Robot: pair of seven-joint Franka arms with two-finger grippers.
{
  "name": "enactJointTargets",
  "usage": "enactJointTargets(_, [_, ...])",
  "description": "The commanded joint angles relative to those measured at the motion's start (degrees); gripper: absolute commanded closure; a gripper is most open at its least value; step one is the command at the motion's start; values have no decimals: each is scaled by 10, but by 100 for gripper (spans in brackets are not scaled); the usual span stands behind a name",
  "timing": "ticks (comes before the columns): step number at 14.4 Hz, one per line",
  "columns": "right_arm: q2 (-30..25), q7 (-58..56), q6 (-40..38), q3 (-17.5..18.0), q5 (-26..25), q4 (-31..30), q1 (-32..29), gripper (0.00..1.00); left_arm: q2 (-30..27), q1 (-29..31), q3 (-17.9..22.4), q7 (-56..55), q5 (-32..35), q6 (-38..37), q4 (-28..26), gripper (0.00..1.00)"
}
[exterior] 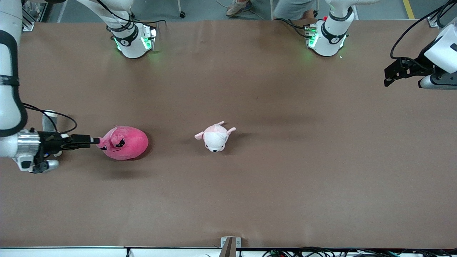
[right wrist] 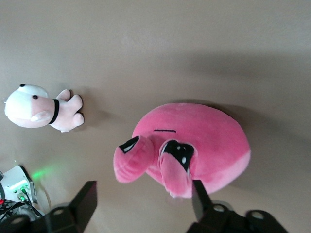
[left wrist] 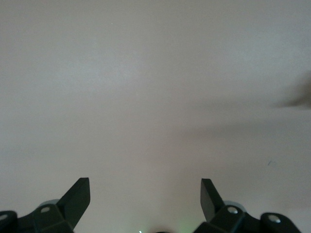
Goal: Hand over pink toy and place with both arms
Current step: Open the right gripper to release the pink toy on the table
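The right gripper (exterior: 95, 140) is well above the pink toy (exterior: 125, 142), near the tabletop's edge at the right arm's end, its fingers spread with the toy below their tips and nothing clamped. In the right wrist view the toy (right wrist: 194, 150) is beyond the fingertips, not between them, and the toy lies on the table (exterior: 250, 185), its black eye patches turned toward the camera. Toward the middle of the tabletop, well apart from the toy, lies a pale pink-and-white plush (exterior: 215, 136); nothing stands between the two. The front view does not show that plush's black collar, while the right wrist view does (right wrist: 39, 109). The left gripper (exterior: 394, 73) waits over the tabletop's edge at the left arm's end, near the bases' side. Its wrist view shows its fingers (left wrist: 77, 199) wide apart over bare brown surface, a detail the front view leaves unclear.
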Motion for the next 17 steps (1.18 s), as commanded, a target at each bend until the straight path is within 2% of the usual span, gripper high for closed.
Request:
enactJointTargets(1, [-19,30,-44,8,-40,45,-14,0,-10,2,-4,4,-4,-5,-2,0])
enactJointTargets(3, [-44,60,-49,9,-82,70,-8,0,-11,2,-12,4,-4,-6,-4,0])
enactJointTargets(7, [-114,117,-42,14,-187,75,32,0,-12,3,-19,4,-9,-7,-5,0])
enactJointTargets(9, [-143,118,-40,14,-220,78,47,0,-15,3,-19,-16,-9,-10,-5,0])
enactJointTargets(12, [-188,136,-44,14,-234,79,47,0,-18,3,-19,-46,-9,-11,-6,0])
enactJointTargets(17, [-226,241,-60,14,-235,71,46,0,-16,4,-17,-47,-11,-11,-5,0])
